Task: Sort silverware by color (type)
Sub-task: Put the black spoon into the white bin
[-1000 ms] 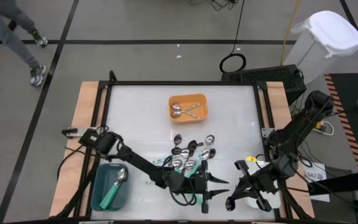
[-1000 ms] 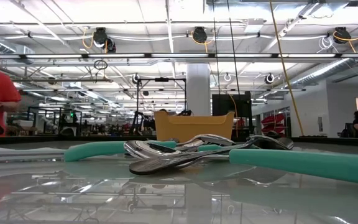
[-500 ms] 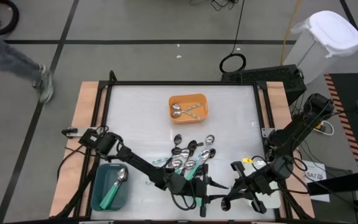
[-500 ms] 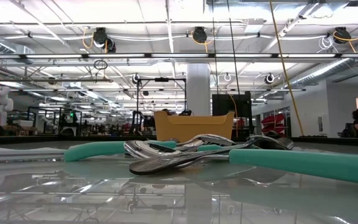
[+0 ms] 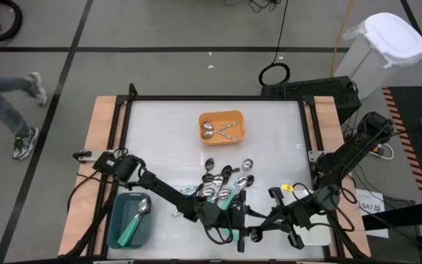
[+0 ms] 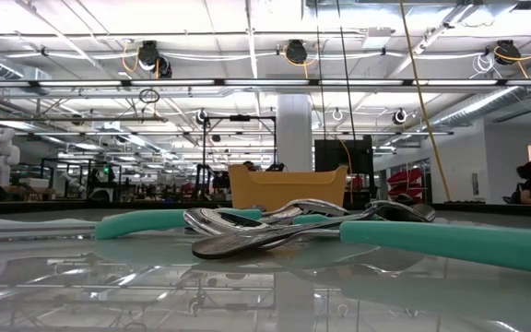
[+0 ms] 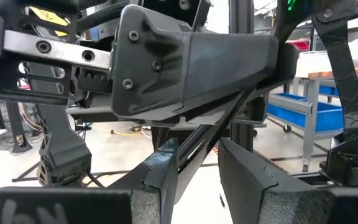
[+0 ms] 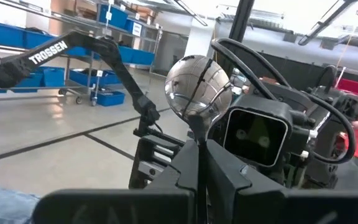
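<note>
My right gripper (image 5: pixel 264 229) (image 8: pixel 201 155) is near the table's front edge, shut on a shiny silver spoon (image 8: pixel 196 87). My left gripper (image 5: pixel 249 224) (image 7: pixel 197 162) faces it, fingertip to fingertip, and is open. The spoon's thin handle (image 7: pixel 219 127) runs between the left fingers; I cannot tell whether they touch it. A pile of silver, black and teal-handled spoons (image 5: pixel 226 183) (image 6: pixel 284 226) lies on the table just beyond both grippers. My right gripper pinches the spoon's handle just below the bowl (image 8: pixel 197 135) between its two fingers. The fingers lie about level and come from the table's right. The bowl stands out past the fingertips with its rounded back toward the wrist camera. The spoon is clear of the table.
An orange tray (image 5: pixel 205 117) (image 6: pixel 289 187) with silver spoons stands at the far middle. A teal tray (image 5: pixel 116 231) at the front left holds a teal-handled spoon (image 5: pixel 136 218). A white tray (image 5: pixel 317 236) lies under my right arm. A person's legs (image 5: pixel 6 103) show on the floor beyond the table's left.
My right gripper has moved toward the table's left, closing the gap to my left gripper until their fingertips meet. The person on the floor has walked on at the far left.
</note>
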Robot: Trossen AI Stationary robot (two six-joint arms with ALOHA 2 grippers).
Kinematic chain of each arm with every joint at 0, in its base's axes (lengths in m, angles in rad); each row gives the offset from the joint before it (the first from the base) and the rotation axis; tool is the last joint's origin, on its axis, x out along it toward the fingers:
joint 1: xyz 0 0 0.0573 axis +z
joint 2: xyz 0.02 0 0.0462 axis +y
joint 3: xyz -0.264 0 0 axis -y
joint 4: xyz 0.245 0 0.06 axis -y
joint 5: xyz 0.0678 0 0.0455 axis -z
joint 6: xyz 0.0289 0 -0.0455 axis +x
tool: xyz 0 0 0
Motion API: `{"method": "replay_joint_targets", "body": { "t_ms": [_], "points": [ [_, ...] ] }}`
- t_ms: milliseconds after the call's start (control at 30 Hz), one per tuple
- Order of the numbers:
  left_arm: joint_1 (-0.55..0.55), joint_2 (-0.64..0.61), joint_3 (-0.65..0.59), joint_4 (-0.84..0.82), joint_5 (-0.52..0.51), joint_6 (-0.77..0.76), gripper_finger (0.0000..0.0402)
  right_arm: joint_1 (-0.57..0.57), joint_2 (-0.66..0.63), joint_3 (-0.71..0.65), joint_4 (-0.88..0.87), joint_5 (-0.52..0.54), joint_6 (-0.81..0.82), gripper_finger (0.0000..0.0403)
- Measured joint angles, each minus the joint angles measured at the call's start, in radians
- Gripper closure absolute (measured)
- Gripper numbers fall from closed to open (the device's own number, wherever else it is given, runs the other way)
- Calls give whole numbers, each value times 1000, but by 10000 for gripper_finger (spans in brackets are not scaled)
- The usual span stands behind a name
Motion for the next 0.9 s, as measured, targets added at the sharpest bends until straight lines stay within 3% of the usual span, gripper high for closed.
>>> {"method": "replay_joint_targets", "body": {
  "t_ms": [333, 633, 900],
  "points": [
    [0, 0, 0, -31, -3, 11, 291, 0, 0, 0, -2, -2, -2, 394],
    [-3, -2, 0, -78, -2, 39, 385, 1, 0, 0, -10, -2, 20, 393],
    [-3, -2, -1, -87, -5, 10, 399, 0, -2, 0, -34, 31, 54, 368]
  ]
}}
